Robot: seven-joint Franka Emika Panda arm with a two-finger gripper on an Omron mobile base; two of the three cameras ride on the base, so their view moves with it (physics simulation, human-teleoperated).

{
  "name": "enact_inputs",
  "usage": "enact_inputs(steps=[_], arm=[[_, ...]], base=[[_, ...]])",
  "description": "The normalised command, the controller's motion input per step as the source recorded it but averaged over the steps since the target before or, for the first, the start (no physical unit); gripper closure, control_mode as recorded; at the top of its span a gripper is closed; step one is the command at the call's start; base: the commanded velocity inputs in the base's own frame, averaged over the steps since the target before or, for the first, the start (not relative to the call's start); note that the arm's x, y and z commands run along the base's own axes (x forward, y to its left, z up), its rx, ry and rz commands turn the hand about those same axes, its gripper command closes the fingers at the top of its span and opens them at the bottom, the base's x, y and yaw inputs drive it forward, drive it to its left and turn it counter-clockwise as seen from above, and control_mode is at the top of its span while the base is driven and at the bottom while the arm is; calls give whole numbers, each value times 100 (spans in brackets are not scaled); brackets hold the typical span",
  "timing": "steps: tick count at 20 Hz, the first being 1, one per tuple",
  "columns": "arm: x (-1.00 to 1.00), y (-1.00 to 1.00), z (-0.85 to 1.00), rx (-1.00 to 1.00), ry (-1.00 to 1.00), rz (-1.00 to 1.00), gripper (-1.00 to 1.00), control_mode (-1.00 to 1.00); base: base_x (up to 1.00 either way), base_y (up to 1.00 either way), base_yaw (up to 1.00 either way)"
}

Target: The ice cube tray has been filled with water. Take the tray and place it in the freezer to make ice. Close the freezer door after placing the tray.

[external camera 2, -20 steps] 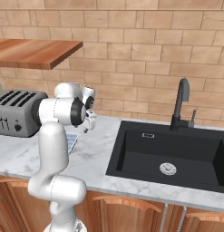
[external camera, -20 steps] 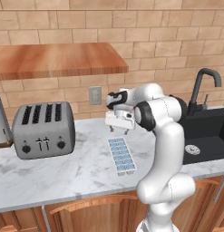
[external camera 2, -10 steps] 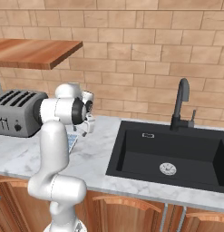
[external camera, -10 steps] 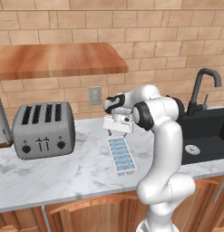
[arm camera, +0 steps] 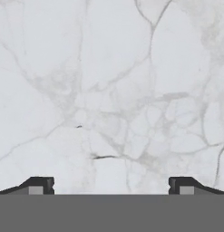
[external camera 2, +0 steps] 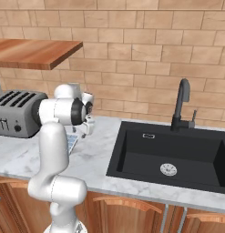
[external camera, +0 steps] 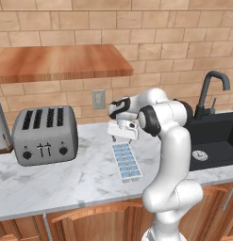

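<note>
The ice cube tray, a long white strip with two rows of pale-blue water cells, lies on the marble counter in front of the arm. In the right base view a corner of the ice cube tray peeks out behind the arm. My gripper points down just above the tray's far end, apart from it. In the hand view the gripper stands open, its fingertips wide apart with nothing but bare marble between them. The freezer and its door are out of view.
A grey four-slot toaster stands left of the tray. A black sink with a dark faucet lies to the right. A wooden shelf hangs over the counter's back, on the brick wall.
The hand has sunk a little toward the counter at the tray's far end. The tray has not moved and the jaws stay wide.
</note>
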Motion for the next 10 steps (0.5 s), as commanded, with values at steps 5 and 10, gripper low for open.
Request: enact_inputs(steps=[5,10], arm=[[-56,13,-21,0,0,0,-100,-100],[-54,15,-20,0,0,0,-100,-100]], base=[[0,0,0],[0,0,0]])
